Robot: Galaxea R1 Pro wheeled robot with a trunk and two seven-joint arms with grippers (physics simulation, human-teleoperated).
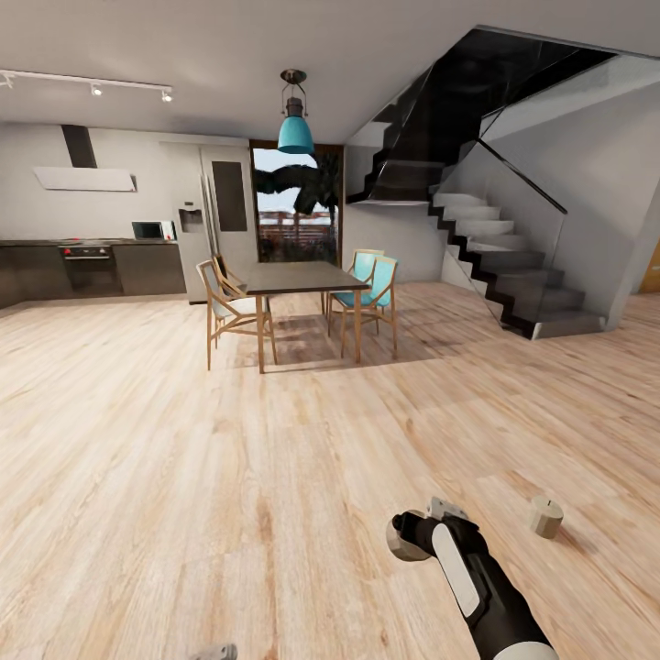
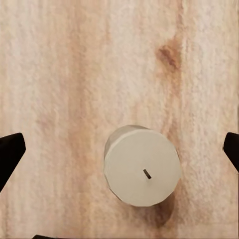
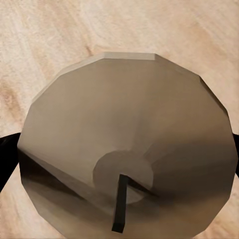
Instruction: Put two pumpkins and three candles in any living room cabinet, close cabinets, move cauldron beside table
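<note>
The right gripper [image 1: 412, 536] is clamped on a candle [image 3: 127, 149], wick end facing its camera. The left gripper [image 2: 119, 149] hangs with its fingers apart directly above a second candle [image 2: 142, 167], which stands upright on the floor [image 2: 59, 74]. A third candle [image 1: 545, 516] stands just right of the right arm.

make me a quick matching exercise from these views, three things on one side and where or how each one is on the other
Things:
1. candle by the right arm
2. candle under the left tool
3. dining table

Places or states:
A. ringed by chairs, under a teal hanging lamp
B. upright on the plank floor, between two wide-apart dark fingertips
C. alone on the floor, right of the forearm

Pairs: 1-C, 2-B, 3-A
</note>
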